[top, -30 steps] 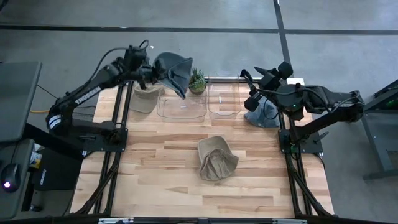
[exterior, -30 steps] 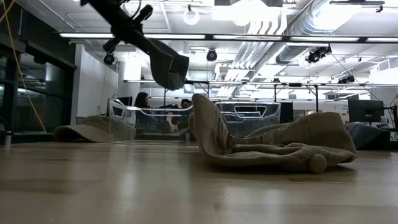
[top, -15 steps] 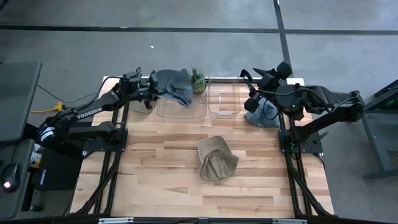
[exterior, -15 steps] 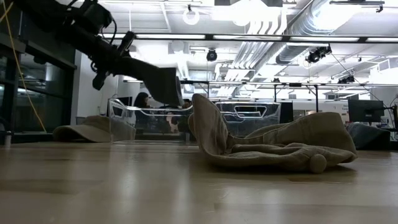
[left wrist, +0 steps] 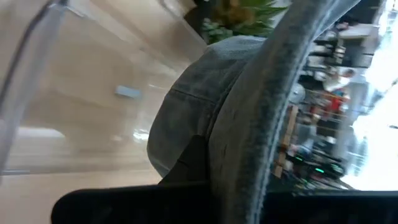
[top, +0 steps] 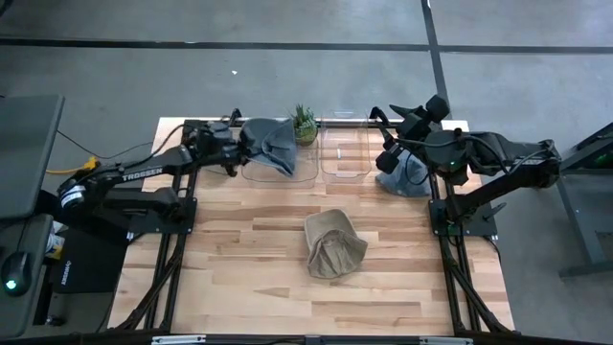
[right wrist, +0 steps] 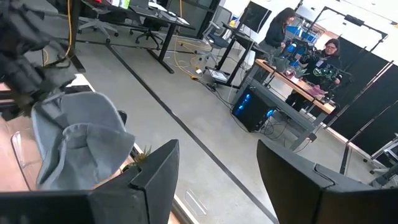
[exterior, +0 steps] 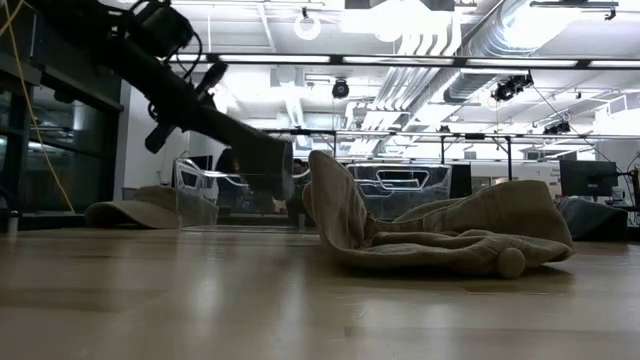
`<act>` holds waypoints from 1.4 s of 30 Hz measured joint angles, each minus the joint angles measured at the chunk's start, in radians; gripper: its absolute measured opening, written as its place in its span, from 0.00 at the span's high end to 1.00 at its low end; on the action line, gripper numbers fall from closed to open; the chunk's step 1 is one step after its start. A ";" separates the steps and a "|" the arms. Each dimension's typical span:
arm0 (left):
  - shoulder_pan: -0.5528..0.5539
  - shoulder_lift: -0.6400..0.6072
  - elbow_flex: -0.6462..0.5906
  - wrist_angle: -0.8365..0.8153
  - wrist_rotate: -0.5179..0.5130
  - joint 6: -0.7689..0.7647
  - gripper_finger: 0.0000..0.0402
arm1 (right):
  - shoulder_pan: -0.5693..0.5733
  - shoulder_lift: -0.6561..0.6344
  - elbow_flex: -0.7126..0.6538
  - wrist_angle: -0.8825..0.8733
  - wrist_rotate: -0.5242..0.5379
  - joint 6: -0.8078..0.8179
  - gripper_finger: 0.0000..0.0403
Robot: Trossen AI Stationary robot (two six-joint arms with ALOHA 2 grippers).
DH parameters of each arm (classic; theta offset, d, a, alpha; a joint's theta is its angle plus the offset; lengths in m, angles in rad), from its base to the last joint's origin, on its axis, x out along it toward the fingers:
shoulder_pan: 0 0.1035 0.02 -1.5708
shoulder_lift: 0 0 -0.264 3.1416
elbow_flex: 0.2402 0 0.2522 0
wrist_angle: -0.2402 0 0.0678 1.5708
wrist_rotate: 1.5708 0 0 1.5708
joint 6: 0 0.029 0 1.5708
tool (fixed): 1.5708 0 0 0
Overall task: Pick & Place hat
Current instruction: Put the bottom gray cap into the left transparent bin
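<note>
My left gripper (top: pixel 239 145) is shut on a grey hat (top: pixel 272 144) and holds it over the left clear bin (top: pixel 280 171) at the table's far side. In the low view the grey hat (exterior: pixel 266 160) hangs at about the height of the bin's rim. A tan hat (top: pixel 333 244) lies crumpled on the middle of the table. A tan cap (exterior: pixel 148 208) lies flat on the table left of the bins. My right gripper (top: pixel 381 136) is open and empty, in the air beside the right clear bin (top: pixel 346 153). My left gripper pinches the grey hat's brim (left wrist: pixel 249 155) between its two fingers; the hat itself hides the fingertips. The fingers come from the table's left, slanting down. The hat's crown (left wrist: pixel 193 106) hangs beyond the fingers, clear of the table, over the left bin.
A small potted plant (top: pixel 304 123) stands behind the bins. A blue-grey hat (top: pixel 407 178) lies under my right arm at the table's right edge. The near edge of the wooden table (top: pixel 239 287) is bare wood. People sit at desks in the room beyond.
My left gripper has gone down with the grey hat, from high above the table to the level of the left bin's rim. The hat has stayed in its hold and now hangs over the bin.
</note>
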 joint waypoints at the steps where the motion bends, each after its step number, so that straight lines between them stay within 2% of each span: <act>1: -0.017 0.005 -0.001 0.005 -0.035 0.002 1.00 | 0.000 0.000 0.000 0.000 0.000 0.000 0.48; 5: -0.054 0.012 -0.001 0.023 -0.100 0.002 1.00 | 0.000 0.000 0.000 0.000 -0.012 0.007 0.48; 13: -0.123 0.134 -0.001 0.112 -0.178 0.001 1.00 | 0.000 0.000 0.000 -0.003 -0.025 0.023 0.48; 17: -0.143 0.184 0.000 0.128 -0.188 -0.022 1.00 | 0.000 0.000 0.000 -0.003 -0.025 0.023 0.48; 22: -0.144 0.196 0.000 0.068 -0.211 -0.024 1.00 | 0.000 0.000 0.000 -0.003 -0.037 0.023 0.48; 31: -0.142 0.196 0.000 0.076 -0.185 0.071 0.98 | 0.000 0.000 0.000 -0.003 -0.043 0.023 0.48; 36: -0.142 0.195 0.005 0.092 -0.182 0.103 0.88 | 0.000 0.000 0.000 -0.003 -0.065 0.027 0.48; 42: -0.142 0.180 0.045 0.062 -0.175 0.163 0.67 | 0.000 0.000 0.000 -0.004 -0.066 0.034 0.48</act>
